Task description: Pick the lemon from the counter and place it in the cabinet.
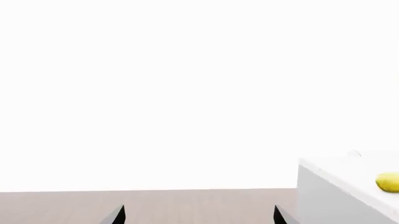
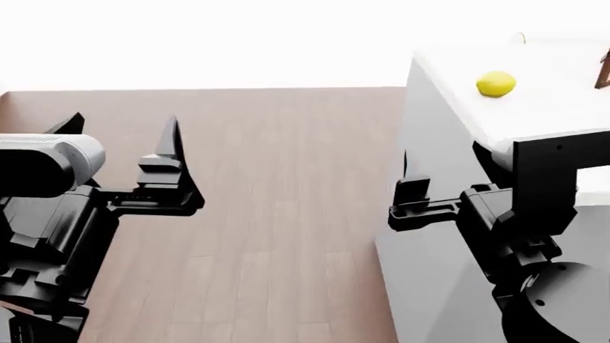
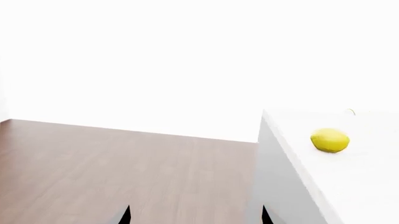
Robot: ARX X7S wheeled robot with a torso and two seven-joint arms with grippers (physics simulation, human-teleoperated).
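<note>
Lemon (image 2: 496, 83) sits on the white counter (image 2: 562, 107), at two o'clock in the head view. Both grippers hover over the wood floor (image 2: 276, 200), jaws parted and empty: left gripper (image 2: 122, 153) at nine o'clock, right gripper (image 2: 405, 187) at four

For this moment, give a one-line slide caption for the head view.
Both tools, left and right, hang open and empty over the floor; the lemon sits untouched on the counter.

The head view looks down over both arms, while both low wrist views share the lemon (image 3: 330, 140) on the counter (image 3: 361, 182).
</note>
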